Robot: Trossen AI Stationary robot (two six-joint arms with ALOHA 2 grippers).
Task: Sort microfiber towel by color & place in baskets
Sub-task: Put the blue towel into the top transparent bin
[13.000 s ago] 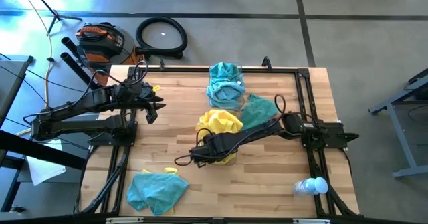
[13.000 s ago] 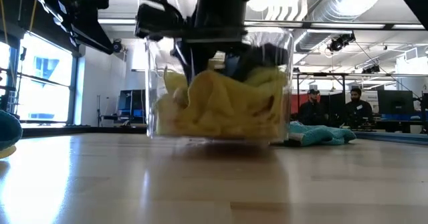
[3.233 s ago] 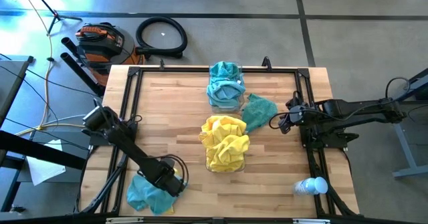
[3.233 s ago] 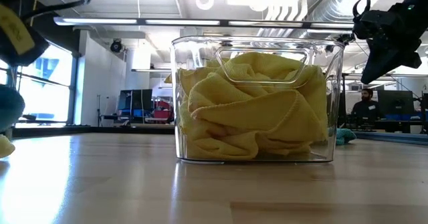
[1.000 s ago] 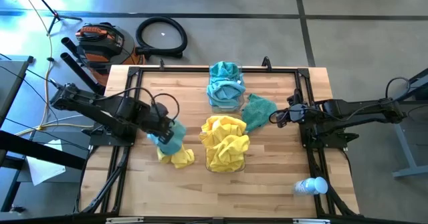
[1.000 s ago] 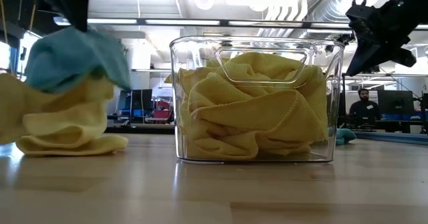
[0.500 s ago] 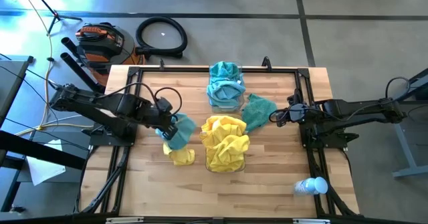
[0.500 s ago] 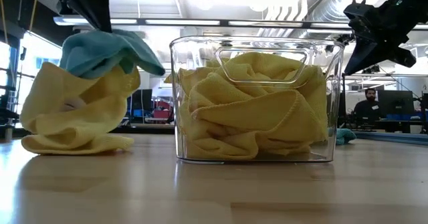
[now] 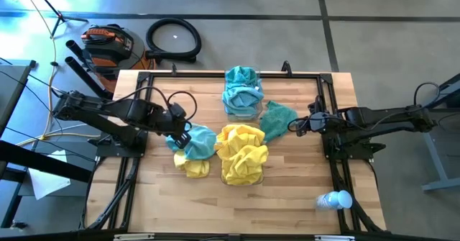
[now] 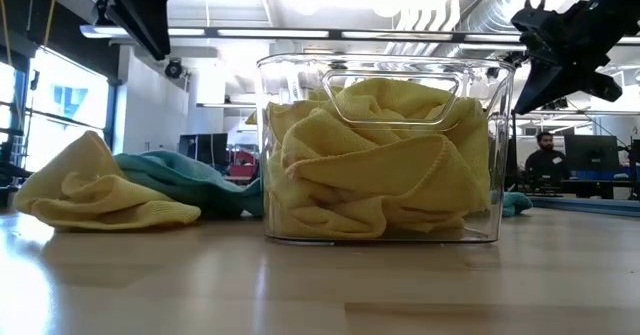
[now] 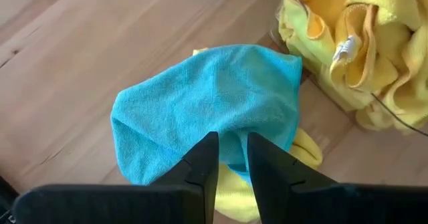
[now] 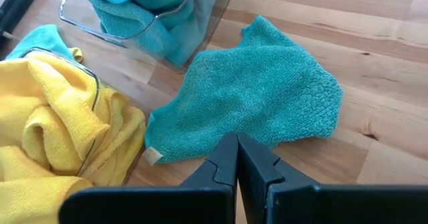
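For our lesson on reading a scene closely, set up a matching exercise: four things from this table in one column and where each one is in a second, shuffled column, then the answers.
Things
1. white bottle
2. loose teal towel
3. basket of yellow towels
4. basket of teal towels

Places
A. table's far edge
B. middle of the table
C. near right corner
D. flat on the wood before the right tool

Pairs: 1-C, 2-D, 3-B, 4-A

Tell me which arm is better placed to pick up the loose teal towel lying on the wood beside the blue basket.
Right. The right gripper sits just beside that flat teal microfiber towel, fingers shut and pointing at it. The left gripper is across the table over the teal and yellow pile.
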